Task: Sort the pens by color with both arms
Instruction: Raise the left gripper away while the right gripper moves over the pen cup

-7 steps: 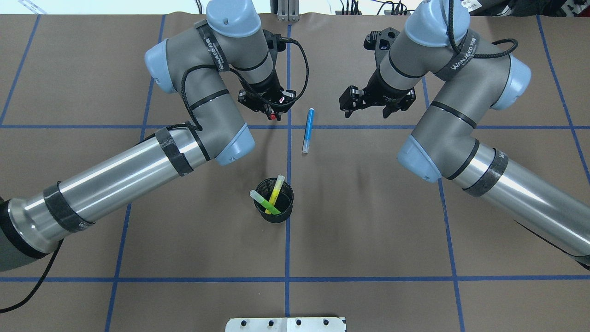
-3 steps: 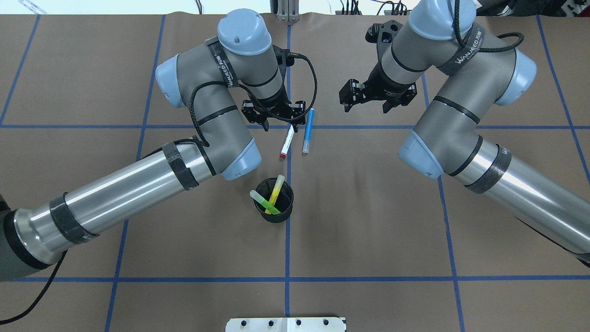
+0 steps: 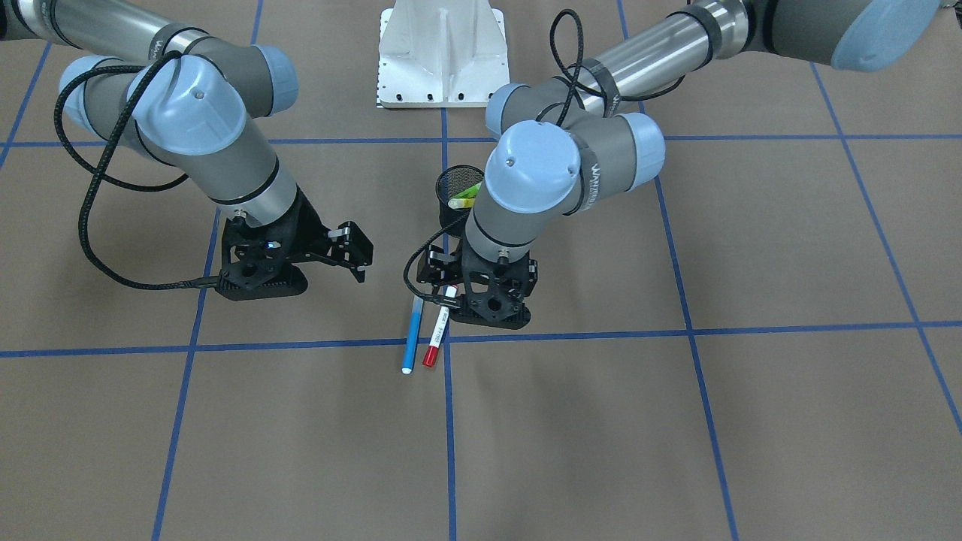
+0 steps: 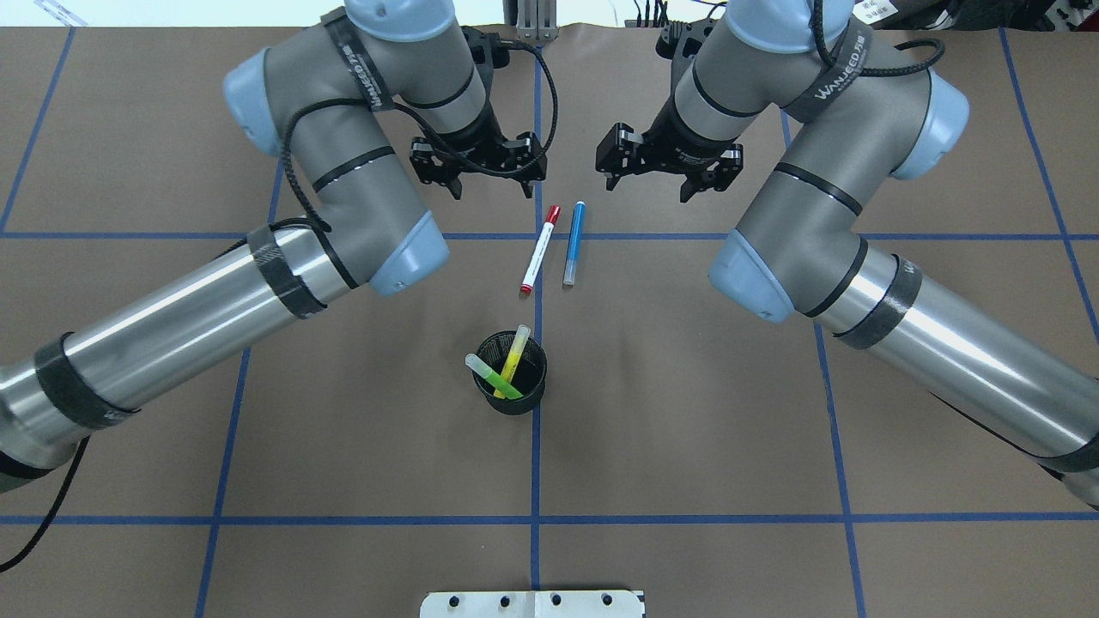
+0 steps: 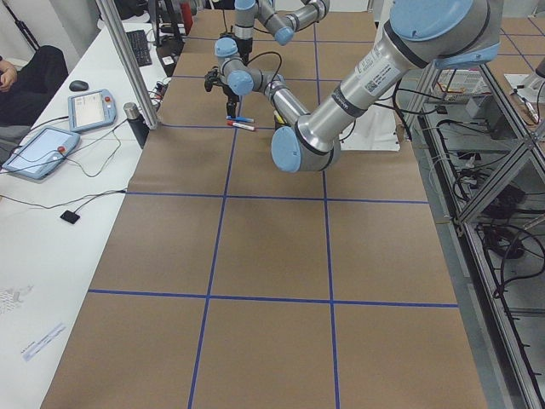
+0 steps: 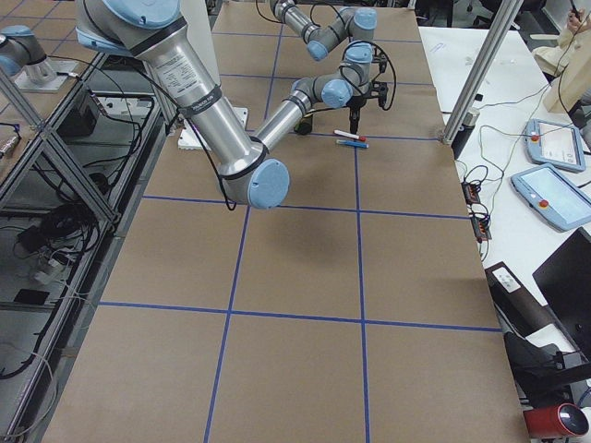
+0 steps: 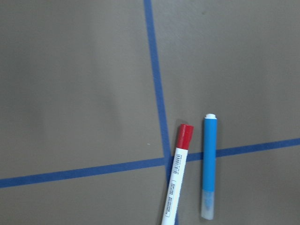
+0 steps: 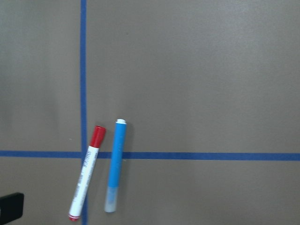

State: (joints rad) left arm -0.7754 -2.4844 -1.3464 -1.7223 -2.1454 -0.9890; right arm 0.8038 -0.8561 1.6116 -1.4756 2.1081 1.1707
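Note:
The white pen with red cap (image 4: 539, 251) and the blue pen (image 4: 573, 243) lie side by side on the brown table, near the centre blue tape line. Both also show in the left wrist view, red-capped (image 7: 176, 180) and blue (image 7: 209, 164), and in the right wrist view (image 8: 86, 173), (image 8: 115, 164). The yellow pen (image 4: 516, 348) and the light green pen (image 4: 492, 376) stand in the black mesh cup (image 4: 511, 403). My left gripper (image 4: 490, 183) is open and empty, just beyond the red-capped pen. My right gripper (image 4: 647, 185) is open and empty, beyond and right of the blue pen.
Blue tape lines (image 4: 687, 518) mark a grid on the table. The white base pedestal (image 3: 442, 52) stands at the robot's side. Tablets (image 5: 38, 152) and cables lie on the white side bench past the table's far edge.
My left gripper brought the red-capped pen down, let it go beside the blue pen, opened and drew back toward the far edge. My right gripper shifted a little left and farther away.

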